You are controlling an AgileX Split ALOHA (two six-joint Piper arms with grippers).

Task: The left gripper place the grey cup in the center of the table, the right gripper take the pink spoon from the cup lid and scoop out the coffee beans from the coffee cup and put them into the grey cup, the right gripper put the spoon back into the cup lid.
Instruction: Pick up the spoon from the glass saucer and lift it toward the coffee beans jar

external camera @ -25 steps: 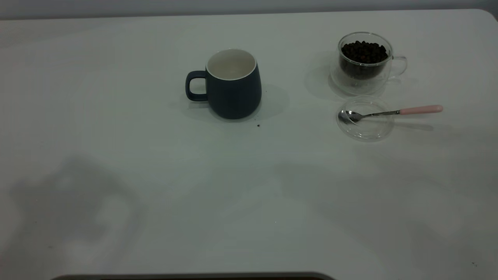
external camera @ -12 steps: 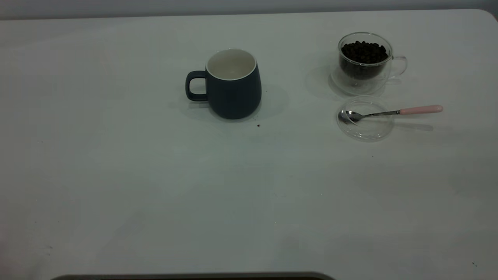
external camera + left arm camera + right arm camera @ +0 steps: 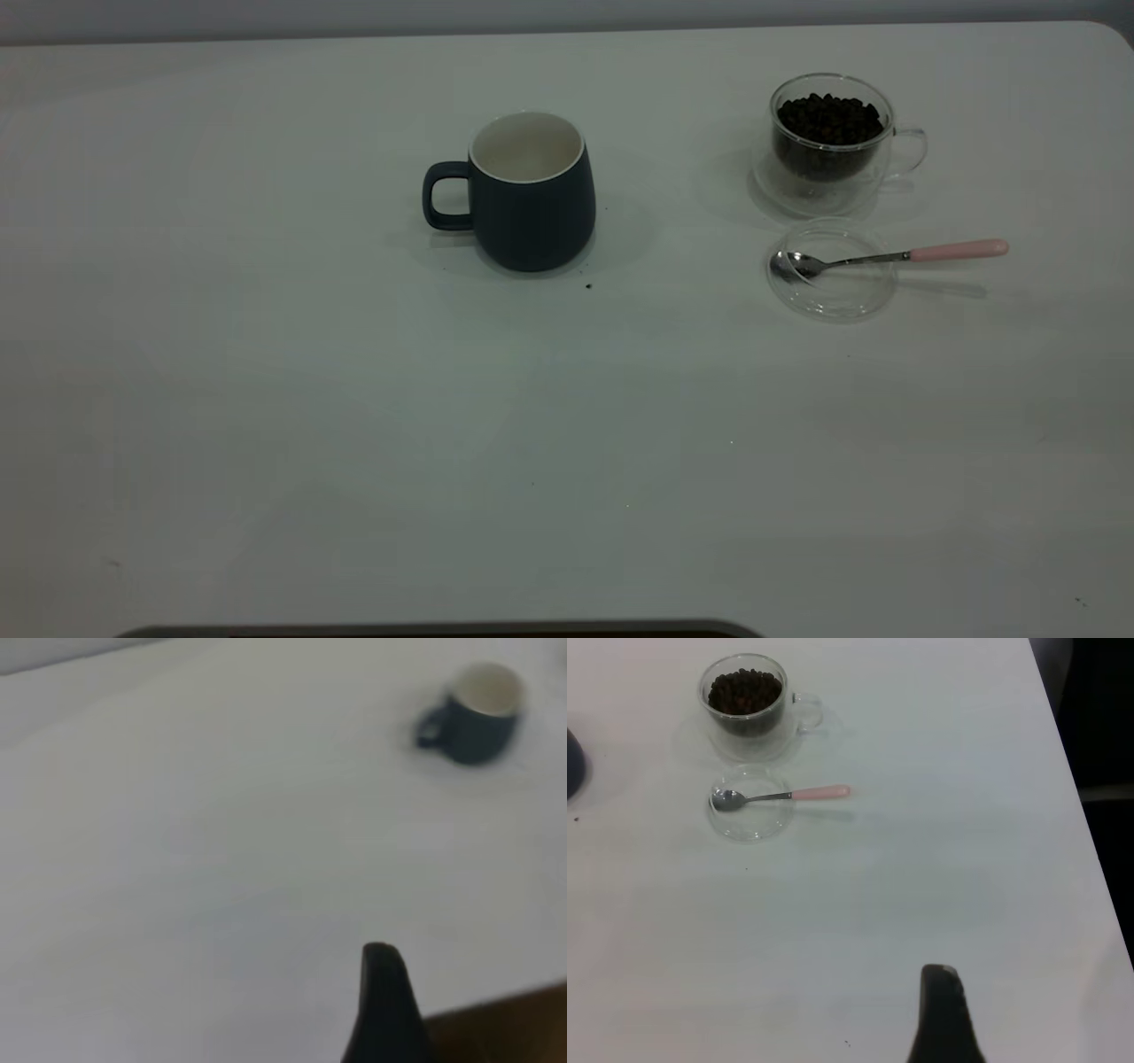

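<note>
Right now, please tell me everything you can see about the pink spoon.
The pink spoon is a slim teaspoon with a shiny metal bowl and stem and a pale pink handle end. It lies flat: its bowl rests inside the cup lid, a shallow clear glass disc, while the handle reaches out past the rim toward the table's right side. It sits just in front of the coffee cup. No hand touches it.

Dim, flat, greenish light falls over the white desk (image 3: 266, 399). Soft shadows pool around the grey cup (image 3: 530, 193) and beneath the pink spoon (image 3: 890, 256). The left wrist view is blurred throughout; the right wrist view is sharper.
</note>
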